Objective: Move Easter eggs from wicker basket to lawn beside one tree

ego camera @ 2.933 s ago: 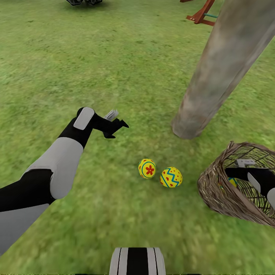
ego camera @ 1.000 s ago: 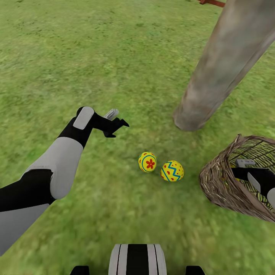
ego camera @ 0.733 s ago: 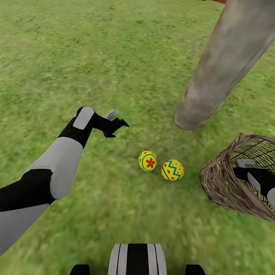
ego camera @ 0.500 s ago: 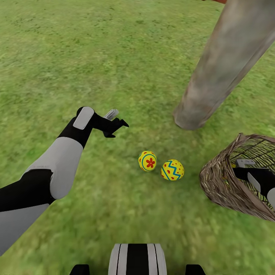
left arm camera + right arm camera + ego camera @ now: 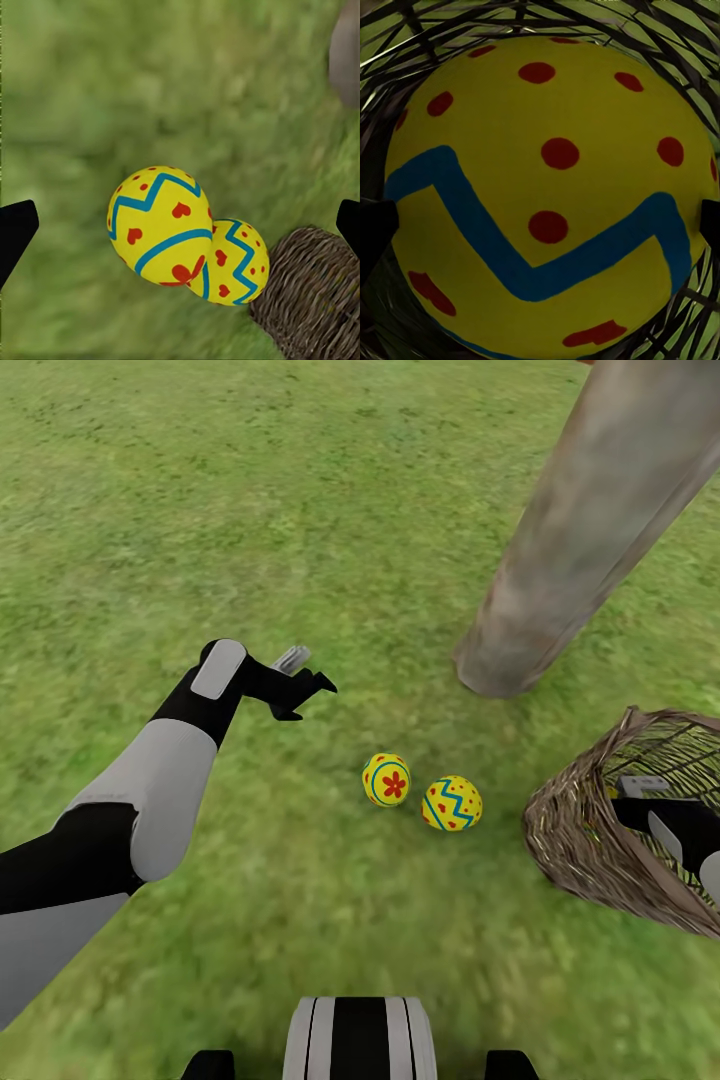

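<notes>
Two Easter eggs point(image 5: 420, 792) lie on the lawn point(image 5: 200, 510) near the tree point(image 5: 590, 530); left end effector point(image 5: 305, 685) spread wide, empty; right end effector reaches into the wicker basket point(image 5: 580, 840), third egg point(image 5: 540, 195) apparently between its fingers, grip unclear

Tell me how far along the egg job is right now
Two Easter eggs, the flower egg and the zigzag egg, already lie on the lawn near the tree. In hand: the right arm reaches into the wicker basket, and its wrist view shows the third egg close up between the fingertips; whether it is gripped is unclear. Left: lift that egg out and set it beside the others. The left tool hangs open.
</notes>
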Motion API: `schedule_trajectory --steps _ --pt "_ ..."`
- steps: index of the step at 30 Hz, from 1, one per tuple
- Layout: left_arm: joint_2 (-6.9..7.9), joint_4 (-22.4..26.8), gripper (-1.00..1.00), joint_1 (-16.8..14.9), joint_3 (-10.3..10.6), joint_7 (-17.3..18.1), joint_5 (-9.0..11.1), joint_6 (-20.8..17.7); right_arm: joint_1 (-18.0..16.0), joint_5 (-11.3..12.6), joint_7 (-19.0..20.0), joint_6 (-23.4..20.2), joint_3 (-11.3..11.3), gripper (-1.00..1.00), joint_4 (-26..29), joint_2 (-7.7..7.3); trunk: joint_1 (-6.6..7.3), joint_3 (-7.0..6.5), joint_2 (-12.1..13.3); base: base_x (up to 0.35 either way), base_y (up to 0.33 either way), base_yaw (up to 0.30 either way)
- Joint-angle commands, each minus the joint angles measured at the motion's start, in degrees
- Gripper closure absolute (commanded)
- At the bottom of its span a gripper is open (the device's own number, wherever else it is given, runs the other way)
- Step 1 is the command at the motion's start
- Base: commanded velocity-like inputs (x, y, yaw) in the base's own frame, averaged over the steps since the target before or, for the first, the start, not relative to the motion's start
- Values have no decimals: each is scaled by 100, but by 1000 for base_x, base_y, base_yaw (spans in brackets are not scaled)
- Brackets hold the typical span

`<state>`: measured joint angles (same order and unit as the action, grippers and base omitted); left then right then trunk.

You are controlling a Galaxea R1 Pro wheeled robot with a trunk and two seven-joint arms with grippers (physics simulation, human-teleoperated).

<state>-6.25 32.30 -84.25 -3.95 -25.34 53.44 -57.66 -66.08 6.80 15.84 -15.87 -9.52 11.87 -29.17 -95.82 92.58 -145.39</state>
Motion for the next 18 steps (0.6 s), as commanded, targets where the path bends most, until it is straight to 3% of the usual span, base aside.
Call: schedule_trajectory --steps 1,5,6,18 --pt "-12 4 -100 -3 -36 -59 45 -19 7 153 24 -48 -50 -100 -18 -1 -1 5 0 0 0 0" --pt "-10 8 -100 -3 -36 -60 40 -24 7 147 18 -54 -51 -100 -43 -1 -1 5 0 0 0 0" --pt "-9 9 -100 -3 -36 -64 37 -25 7 147 17 -56 -51 100 -63 -1 -1 5 0 0 0 0" --pt "-5 10 -100 -3 -36 -59 43 -26 7 148 24 -56 -58 100 -88 -1 -1 5 0 0 0 0"
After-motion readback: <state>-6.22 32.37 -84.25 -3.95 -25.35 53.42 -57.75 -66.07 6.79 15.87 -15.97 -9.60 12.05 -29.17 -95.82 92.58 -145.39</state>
